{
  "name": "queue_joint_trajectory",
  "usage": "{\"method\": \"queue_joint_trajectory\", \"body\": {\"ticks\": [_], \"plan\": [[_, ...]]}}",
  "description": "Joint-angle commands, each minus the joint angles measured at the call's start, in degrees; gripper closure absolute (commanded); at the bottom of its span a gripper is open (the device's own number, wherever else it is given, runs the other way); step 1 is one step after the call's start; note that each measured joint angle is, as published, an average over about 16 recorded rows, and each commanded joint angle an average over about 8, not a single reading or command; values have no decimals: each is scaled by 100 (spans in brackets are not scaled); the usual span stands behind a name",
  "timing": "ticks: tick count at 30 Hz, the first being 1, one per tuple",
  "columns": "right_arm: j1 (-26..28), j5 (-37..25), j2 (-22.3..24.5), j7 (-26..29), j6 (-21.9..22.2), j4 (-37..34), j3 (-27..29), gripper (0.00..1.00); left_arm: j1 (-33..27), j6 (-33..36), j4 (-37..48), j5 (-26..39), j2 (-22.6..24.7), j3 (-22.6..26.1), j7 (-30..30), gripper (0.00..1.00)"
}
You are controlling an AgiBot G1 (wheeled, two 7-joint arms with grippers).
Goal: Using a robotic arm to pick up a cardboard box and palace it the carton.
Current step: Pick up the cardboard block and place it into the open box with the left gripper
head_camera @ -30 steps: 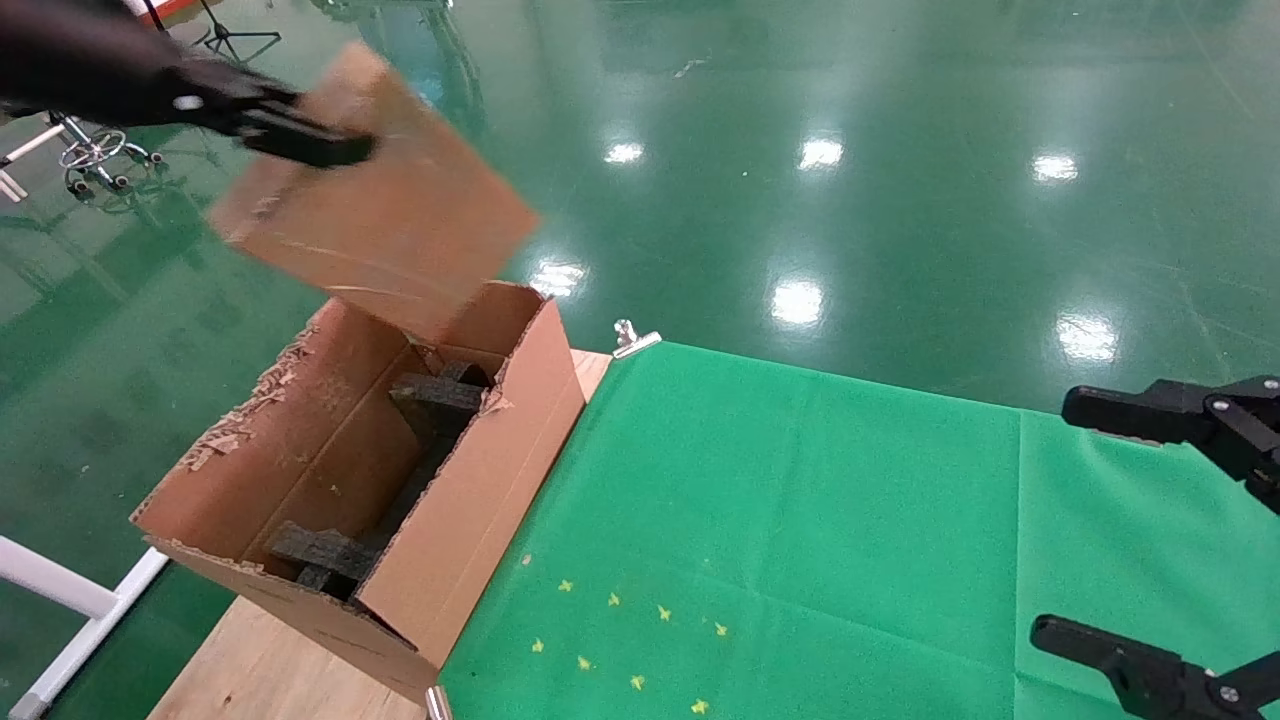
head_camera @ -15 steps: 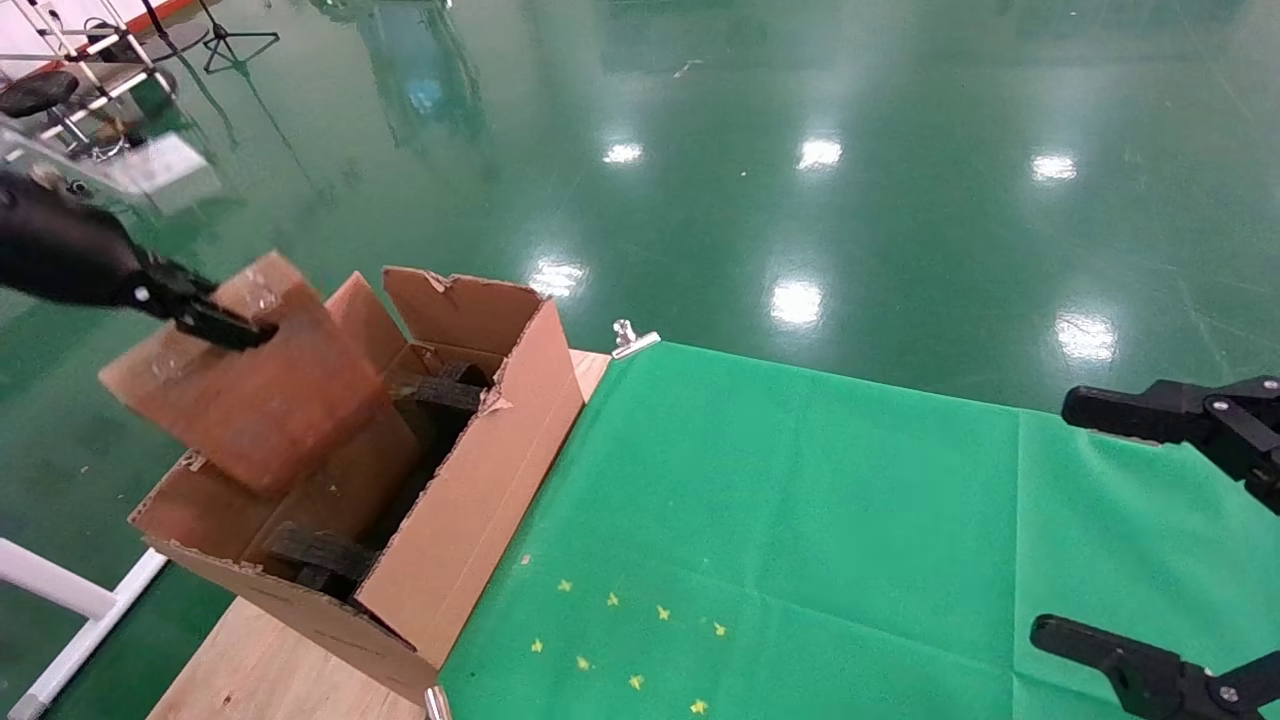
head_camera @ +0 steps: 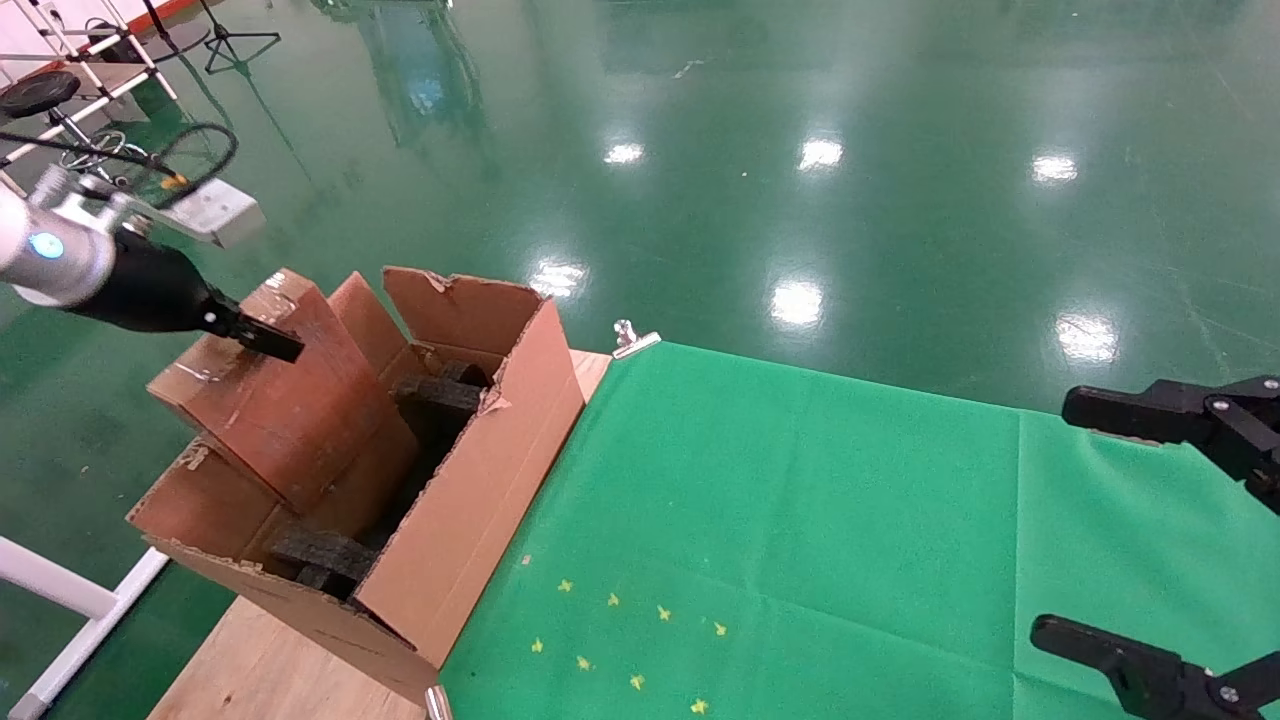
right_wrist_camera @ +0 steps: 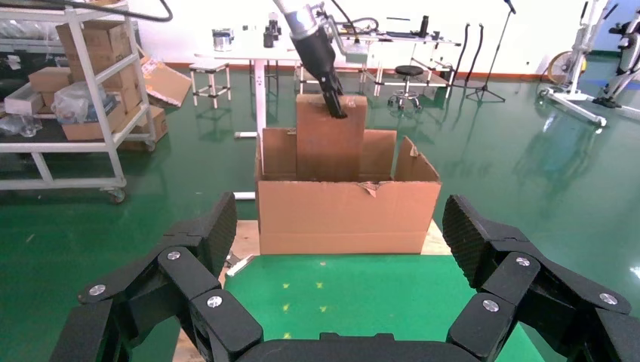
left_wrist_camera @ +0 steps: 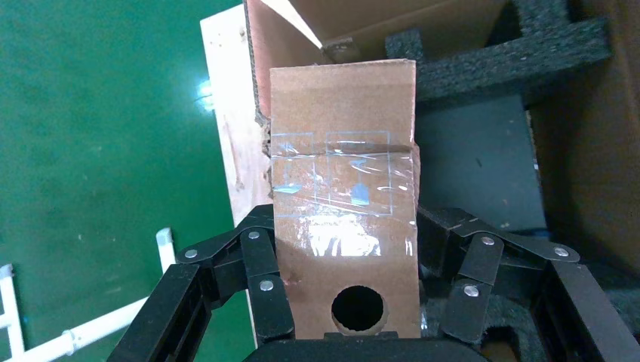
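Note:
The robotic arm (head_camera: 40, 250), my left one, reaches in from the far left. My left gripper (head_camera: 265, 345) is shut on the cardboard box (head_camera: 285, 400), which stands tilted with its lower end inside the carton (head_camera: 470, 480), against the left wall. In the left wrist view the left gripper (left_wrist_camera: 343, 241) clamps the box (left_wrist_camera: 343, 188) at its end with the round hole and clear tape, above black foam blocks (left_wrist_camera: 513, 53). My right gripper (head_camera: 1080, 530) is open and empty over the table's right side. The right wrist view shows the carton (right_wrist_camera: 347, 215) and the box (right_wrist_camera: 324, 143) sticking out of it.
A green cloth (head_camera: 800, 520) covers the table beside the carton, with small yellow marks (head_camera: 620, 630). Bare wood (head_camera: 260, 660) shows under the carton. A metal clip (head_camera: 630, 340) holds the cloth's far corner. A white frame (head_camera: 60, 590) stands left of the table.
My left gripper has carried the box from high above the carton's far end down and to the left, then set its lower end into the carton. The right arm has not moved.

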Motion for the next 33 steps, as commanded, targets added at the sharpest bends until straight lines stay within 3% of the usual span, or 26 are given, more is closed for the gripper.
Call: {"method": "queue_joint_trajectory", "body": {"ticks": [1, 24, 25, 31, 32, 33], "plan": [[0, 0, 0, 0, 0, 0, 0, 0, 124, -180, 65, -13, 47, -9, -42, 100], [0, 1, 1, -1, 1, 0, -2, 0, 1370, -892, 248, -4, 414, -7, -604, 97], [0, 1, 1, -1, 1, 0, -2, 0, 1396, -901, 247, -2, 418, -6, -625, 88], [-1, 1, 1, -1, 1, -1, -1, 0, 1494, -964, 242, -6, 434, -5, -708, 13], [-1, 2, 1, -1, 2, -1, -1, 0, 1500, -972, 242, -8, 436, -6, -714, 4], [-1, 2, 1, -1, 2, -1, -1, 0, 1506, -980, 242, -10, 437, -7, -717, 0]]}}
